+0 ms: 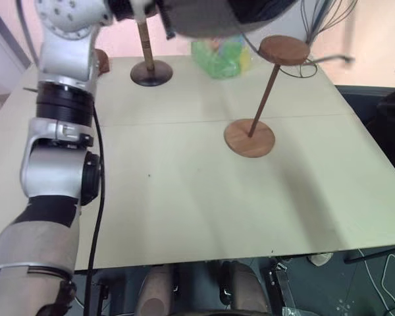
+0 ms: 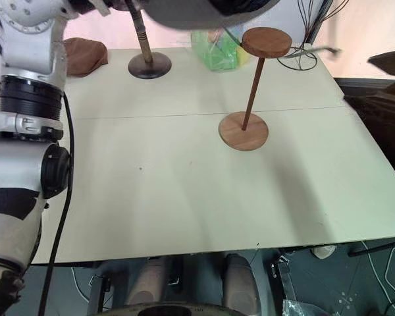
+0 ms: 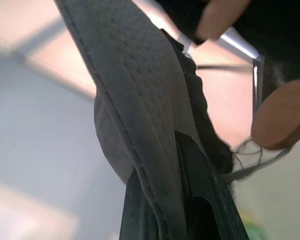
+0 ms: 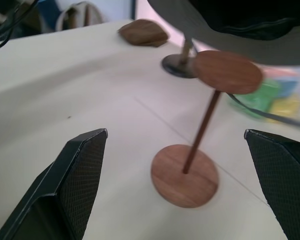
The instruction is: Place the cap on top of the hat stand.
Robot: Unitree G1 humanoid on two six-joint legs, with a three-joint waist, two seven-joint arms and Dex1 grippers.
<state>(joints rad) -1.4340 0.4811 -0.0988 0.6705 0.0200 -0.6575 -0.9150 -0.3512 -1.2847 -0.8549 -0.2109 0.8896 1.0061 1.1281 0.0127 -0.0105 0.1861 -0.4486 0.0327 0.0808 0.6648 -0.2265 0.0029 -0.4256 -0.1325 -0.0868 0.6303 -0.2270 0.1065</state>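
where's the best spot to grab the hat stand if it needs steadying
Take the thin rod of the hat stand about midway, coming from the side with open jaws. The rod is slim and bare, while the disc top and base are flat and wide. The right gripper already faces it, fingers apart.

The large grey fabric sun hat (image 3: 140,110) is soft woven cloth, matt, with rows of stitching along its brim edge and a finely dotted weave. The tall reddish-brown wooden hat stand (image 4: 225,71) shows smooth, satin-finished wood on disc, rod and base. The pale cream table (image 1: 184,197) looks smooth and matt, like laminate. At its eleven o'clock, the small brown flat cap (image 4: 143,32) seems dull cloth. The right gripper's black fingers (image 4: 80,175) carry rough, cross-hatched rubbery pads.
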